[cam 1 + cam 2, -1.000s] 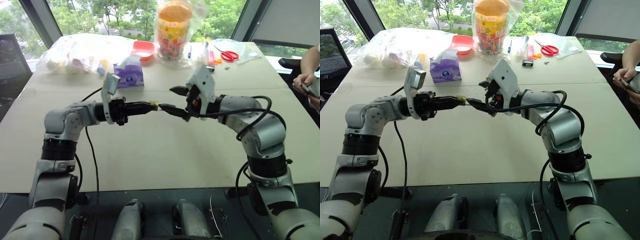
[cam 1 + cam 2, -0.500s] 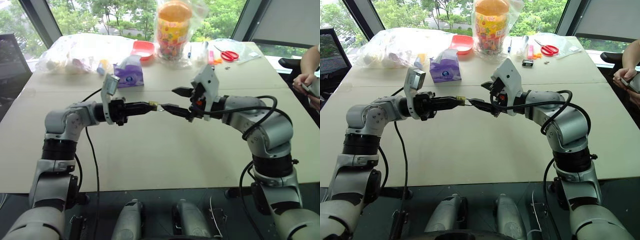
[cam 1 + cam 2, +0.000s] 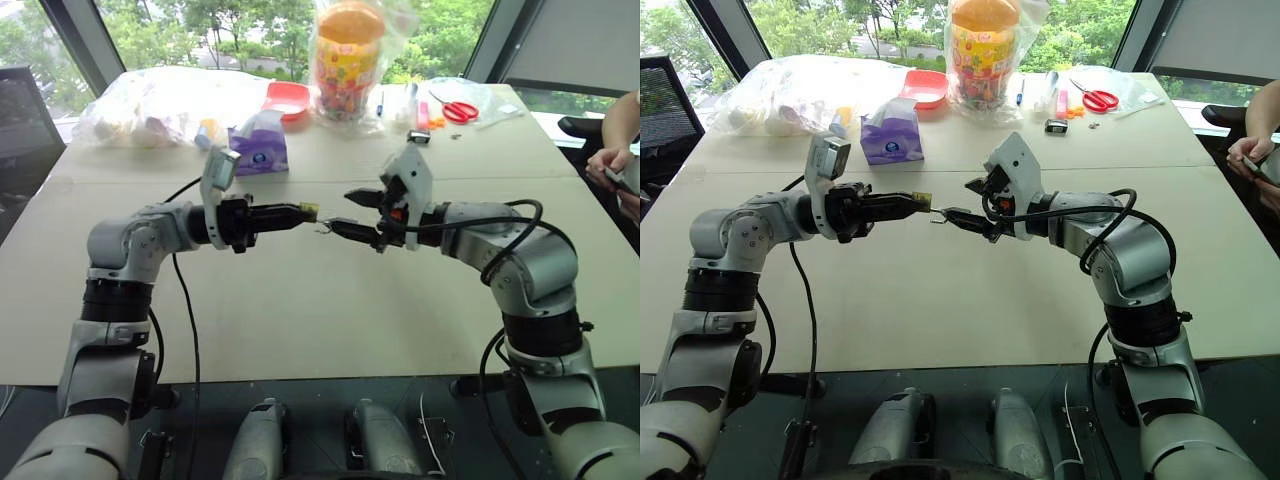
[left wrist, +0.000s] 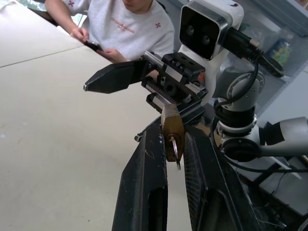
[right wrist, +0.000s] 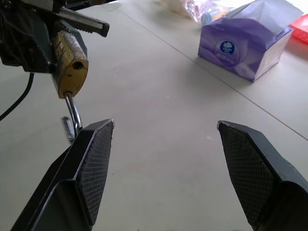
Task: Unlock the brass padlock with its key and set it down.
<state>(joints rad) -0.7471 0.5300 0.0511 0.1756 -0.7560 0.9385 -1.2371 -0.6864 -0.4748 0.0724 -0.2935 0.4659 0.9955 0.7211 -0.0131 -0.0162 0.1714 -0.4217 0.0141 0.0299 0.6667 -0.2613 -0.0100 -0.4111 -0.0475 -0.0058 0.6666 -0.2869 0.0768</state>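
The brass padlock (image 4: 172,126) is pinched by its body at the tips of my left gripper (image 3: 298,213), which is shut on it and points level toward the other arm above the table. A thin silvery shackle (image 5: 73,111) hangs from the end of the padlock that faces my right gripper (image 3: 340,210). In the left wrist view a small silvery piece (image 4: 174,147), apparently the key, lies against the brass body. My right gripper is open with its jaws wide and nothing between them. Its lower finger (image 5: 91,159) sits just beside and below the shackle.
The beige table (image 3: 300,320) lies below both hands. At its far side are a purple tissue box (image 3: 260,145), clear plastic bags (image 3: 150,105), a red bowl (image 3: 287,98), a bagged snack jar (image 3: 347,55), red scissors (image 3: 460,110) and a small black-and-silver object (image 3: 418,137). A person (image 3: 615,150) sits at the right edge.
My right gripper has rolled a little, and its lower fingertip now sits slightly below and apart from the padlock's body. The left gripper and padlock have stayed put.
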